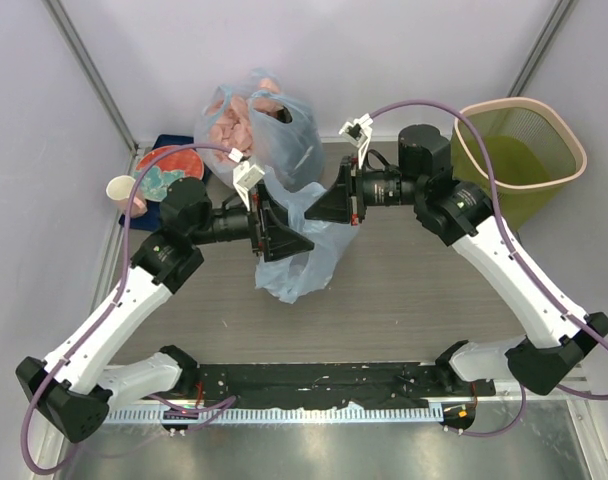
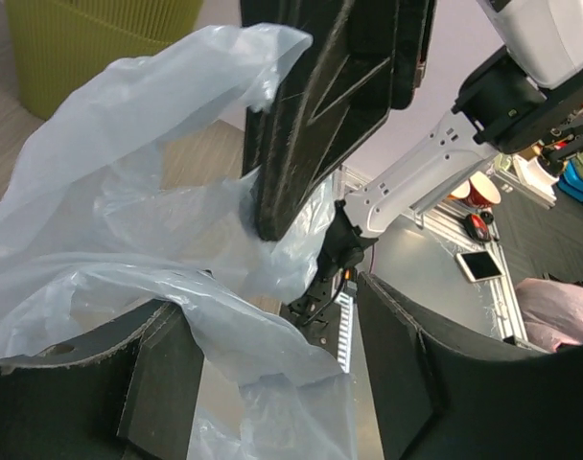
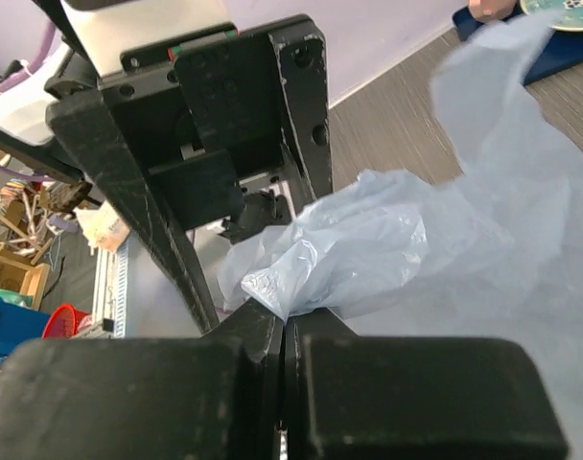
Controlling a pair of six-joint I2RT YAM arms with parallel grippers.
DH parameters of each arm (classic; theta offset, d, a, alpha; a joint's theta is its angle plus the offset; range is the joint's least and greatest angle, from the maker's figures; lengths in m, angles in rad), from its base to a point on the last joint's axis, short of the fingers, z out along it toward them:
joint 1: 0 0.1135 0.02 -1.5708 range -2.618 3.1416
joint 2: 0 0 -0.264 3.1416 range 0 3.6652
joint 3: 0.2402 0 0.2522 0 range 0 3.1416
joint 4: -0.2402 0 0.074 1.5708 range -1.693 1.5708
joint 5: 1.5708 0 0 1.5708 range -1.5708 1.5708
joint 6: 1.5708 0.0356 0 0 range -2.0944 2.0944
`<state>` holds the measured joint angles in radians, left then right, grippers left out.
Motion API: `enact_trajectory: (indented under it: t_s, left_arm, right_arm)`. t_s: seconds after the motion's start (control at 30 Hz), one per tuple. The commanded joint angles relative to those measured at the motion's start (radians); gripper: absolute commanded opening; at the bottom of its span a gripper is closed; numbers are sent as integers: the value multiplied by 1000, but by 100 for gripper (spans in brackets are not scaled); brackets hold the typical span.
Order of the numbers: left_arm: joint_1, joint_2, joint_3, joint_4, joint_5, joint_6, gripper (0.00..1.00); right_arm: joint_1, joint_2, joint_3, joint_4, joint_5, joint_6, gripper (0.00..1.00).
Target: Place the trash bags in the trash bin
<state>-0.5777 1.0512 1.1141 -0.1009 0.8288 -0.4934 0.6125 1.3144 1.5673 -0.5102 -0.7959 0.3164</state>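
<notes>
The trash bag [image 1: 306, 262], a thin light-blue film, hangs crumpled between my two grippers over the middle of the table. My right gripper [image 3: 287, 321] is shut, pinching a bunched corner of the trash bag [image 3: 387, 249]. My left gripper [image 2: 272, 335] stands open, jaws well apart, and the trash bag [image 2: 128, 201] drapes loosely through the gap and over its left finger [image 2: 148, 383]. In the top view the left gripper [image 1: 289, 236] and right gripper [image 1: 320, 210] face each other closely. The olive-green trash bin [image 1: 544, 128] stands at the far right, its inside partly hidden.
A knotted blue bag with pink lumps [image 1: 252, 122] sits at the back, just behind the grippers. A red-and-teal plate [image 1: 164, 168] on a dark blue mat and a paper cup [image 1: 121, 190] lie at the back left. The table's metal rail [image 1: 314, 412] runs along the near edge.
</notes>
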Motion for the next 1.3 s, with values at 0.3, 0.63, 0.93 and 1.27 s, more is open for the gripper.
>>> enact_trajectory:
  t_s: [0.3, 0.63, 0.93, 1.27]
  left_arm:
    - [-62, -3, -45, 171, -175, 67, 64]
    - [-19, -54, -85, 49, -232, 53, 0]
    - [203, -155, -88, -155, -157, 125, 0]
    - [312, -105, 41, -195, -100, 95, 0]
  right_arm:
    - [27, 16, -35, 148, -22, 118, 1]
    - [-48, 31, 68, 69, 18, 79, 49]
    - [-333, 66, 463, -647, 552, -517, 76]
    - [-500, 227, 614, -995, 985, -810, 87]
